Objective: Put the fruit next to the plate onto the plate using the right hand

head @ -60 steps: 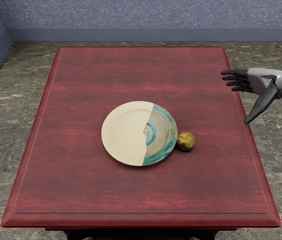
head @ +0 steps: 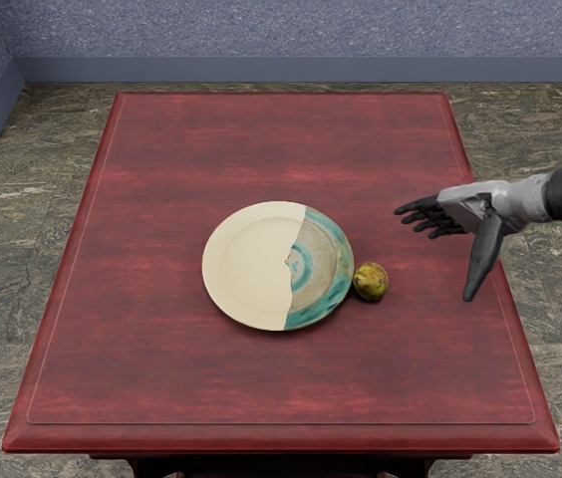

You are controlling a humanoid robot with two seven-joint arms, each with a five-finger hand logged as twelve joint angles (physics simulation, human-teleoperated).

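Note:
A small yellow-green fruit [head: 370,281] lies on the red table, touching the right rim of a round plate [head: 251,264] that is cream on the left and teal-and-grey on the right. My right hand [head: 445,227] reaches in from the right edge, hovering above the table to the upper right of the fruit. Its dark fingers [head: 417,212] are spread and point left, the thumb hangs down, and it holds nothing. The left arm does not show.
The red wooden table [head: 161,149] fills most of the view, with its right edge under my forearm. A stone floor and a grey wall surround it.
My right hand has moved left and down, from beyond the table's right edge to over the tabletop, closer to the fruit. Fruit and plate have not moved.

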